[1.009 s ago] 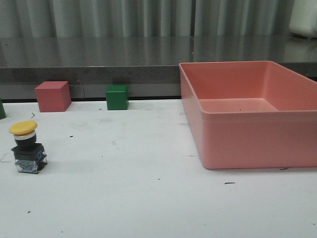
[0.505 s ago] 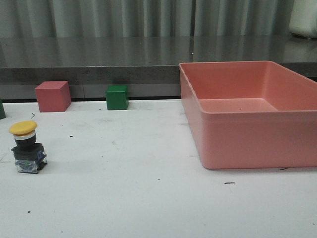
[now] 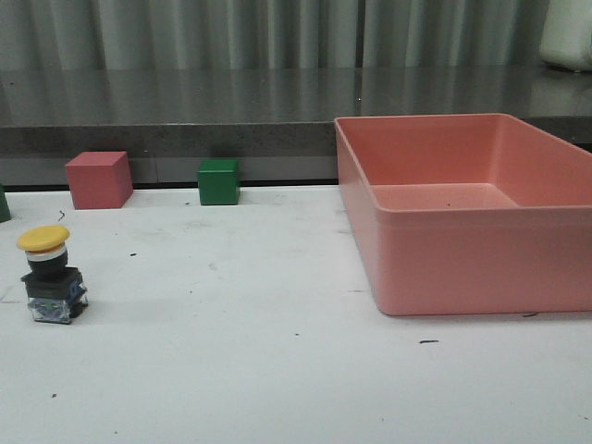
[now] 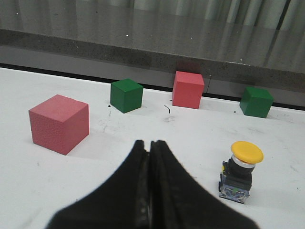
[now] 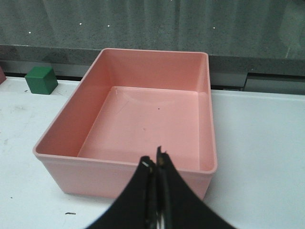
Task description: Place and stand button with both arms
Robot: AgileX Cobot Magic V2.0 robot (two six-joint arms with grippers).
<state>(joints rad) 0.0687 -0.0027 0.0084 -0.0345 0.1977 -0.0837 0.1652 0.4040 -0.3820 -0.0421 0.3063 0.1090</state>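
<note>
The button [image 3: 52, 275] stands upright on the white table at the left, yellow cap on top, dark base with clear bluish bottom. It also shows in the left wrist view [image 4: 240, 171], off to one side of my left gripper [image 4: 148, 143], apart from it. The left gripper is shut and empty. My right gripper [image 5: 156, 160] is shut and empty, above the table just before the near wall of the pink bin [image 5: 119, 167]. Neither arm shows in the front view.
The pink bin [image 3: 435, 268] stands at the right and holds nothing. A red cube [image 3: 98, 179] and a green cube [image 3: 218, 181] sit at the table's far edge. The left wrist view shows a nearer red cube [image 4: 59, 123], a green cube [image 4: 126, 95], a red cube [image 4: 188, 89] and another green cube [image 4: 256, 101].
</note>
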